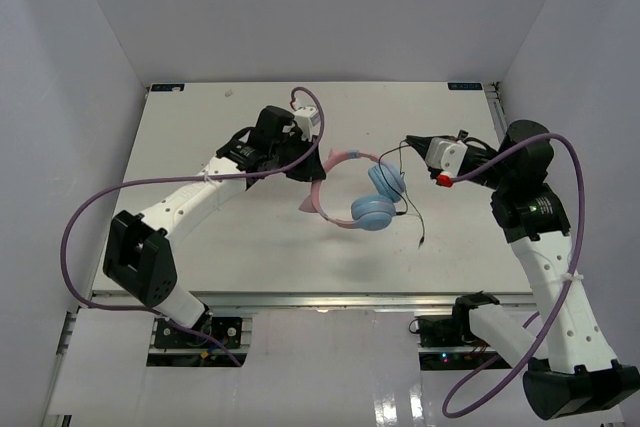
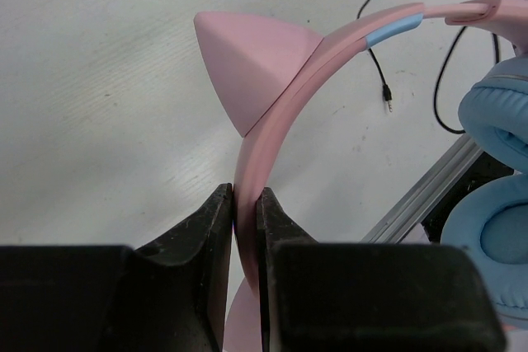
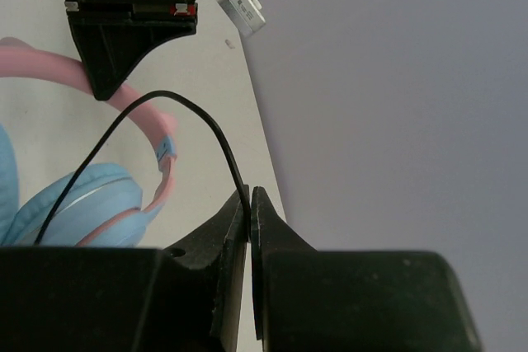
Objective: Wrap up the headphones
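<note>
Top view, headphones: the headphones [image 1: 355, 192] are held up over mid-table between the two arms.
Top view, hard to see: the left gripper [image 1: 303, 160] and right gripper [image 1: 410, 142] are too small to judge their jaws.
Top view, room: white walls [image 1: 90, 37] stand close on the left, far and right sides of the table [image 1: 230, 247].
Top view, around: purple cables [image 1: 90, 207] loop off both arms.
Left wrist, grip: the jaws are narrow, clamped on the pink headband [image 2: 272, 121] just below a cat ear [image 2: 247, 59].
Left wrist, cut off: the ear cups [image 2: 499, 204] run off the right edge.
Left wrist, below: the plug [image 2: 388, 103] shows over the table by its rail [image 2: 421, 199].
Right wrist, grip: the jaws are nearly closed, pinching the cable [image 3: 165, 100], which arcs left to a cup.
Right wrist, hidden: the cable below the fingertips.
Right wrist, around: one of the walls fills the right half.
</note>
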Motion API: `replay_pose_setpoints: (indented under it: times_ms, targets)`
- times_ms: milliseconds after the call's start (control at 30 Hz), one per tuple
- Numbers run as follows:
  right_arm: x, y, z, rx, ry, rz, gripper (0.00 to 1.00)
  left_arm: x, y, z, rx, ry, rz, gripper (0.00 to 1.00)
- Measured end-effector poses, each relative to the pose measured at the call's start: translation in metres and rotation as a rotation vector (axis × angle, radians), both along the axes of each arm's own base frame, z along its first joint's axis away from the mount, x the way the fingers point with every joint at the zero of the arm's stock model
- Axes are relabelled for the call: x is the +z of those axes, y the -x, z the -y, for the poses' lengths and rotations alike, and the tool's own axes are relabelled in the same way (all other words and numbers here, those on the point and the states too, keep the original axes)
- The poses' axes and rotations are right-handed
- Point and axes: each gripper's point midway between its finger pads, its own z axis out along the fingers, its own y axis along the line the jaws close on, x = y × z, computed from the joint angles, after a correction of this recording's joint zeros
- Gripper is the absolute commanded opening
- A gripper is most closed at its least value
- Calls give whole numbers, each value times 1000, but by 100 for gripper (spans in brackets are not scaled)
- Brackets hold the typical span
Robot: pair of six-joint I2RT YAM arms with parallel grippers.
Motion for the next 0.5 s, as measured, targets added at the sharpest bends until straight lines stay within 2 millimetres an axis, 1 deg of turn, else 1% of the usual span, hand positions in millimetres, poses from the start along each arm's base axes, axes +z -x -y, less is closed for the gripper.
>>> replay_pose_setpoints:
  times_ms: [100,200,300,400,500]
  targets:
    - [-10,-9,-3,-5,6,-29,8,-2,9,22,-61,-1,1,0]
    - [-23,-21,-3,-29,18,-62,8,-5,19,38,-111,2,-2,0]
    - [-41,-32,0,-67,34,-98,8,-4,27,45,-145,12,-3,0]
    - [-64,-41,3,-97,55,-151,8,0,29,51,-166,34,5,0]
    - [-80,-48,4,-115,70,-192,8,5,30,56,-184,56,19,0]
